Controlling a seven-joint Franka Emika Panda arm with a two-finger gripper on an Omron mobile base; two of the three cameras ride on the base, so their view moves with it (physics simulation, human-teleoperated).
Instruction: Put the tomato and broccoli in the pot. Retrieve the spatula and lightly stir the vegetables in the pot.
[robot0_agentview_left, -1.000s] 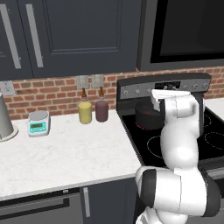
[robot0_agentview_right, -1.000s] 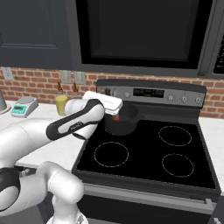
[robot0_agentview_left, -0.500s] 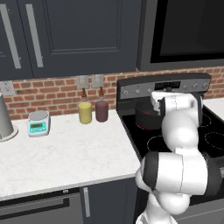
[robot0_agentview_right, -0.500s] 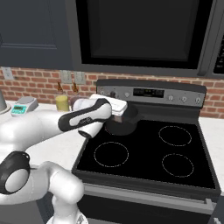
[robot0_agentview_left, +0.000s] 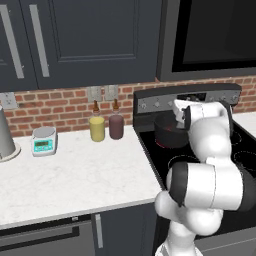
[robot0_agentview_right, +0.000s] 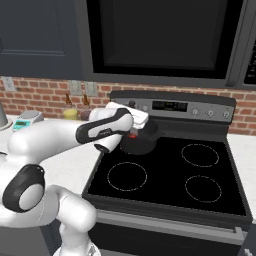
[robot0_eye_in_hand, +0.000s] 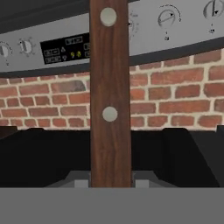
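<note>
The spatula (robot0_eye_in_hand: 110, 96), its brown wooden handle studded with 2 pale rivets, stands clamped in the pincer (robot0_eye_in_hand: 110, 180), whose 2 tips press its sides. The pincer hangs over the dark pot (robot0_agentview_right: 140, 141) on the stove's (robot0_agentview_right: 165, 185) rear left burner, where a speck of red, the tomato (robot0_agentview_right: 132, 135), shows beneath the hand. The stove's display is too small to read. On the bench (robot0_agentview_left: 70, 172) sit 2 jars (robot0_agentview_left: 97, 128) and a small scale (robot0_agentview_left: 44, 141).

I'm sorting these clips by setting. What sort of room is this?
A kitchen, rendered in simulation. A black glass-top stove with a knobbed control panel sits beside a white marble counter, under dark cabinets, against a red brick backsplash.
</note>
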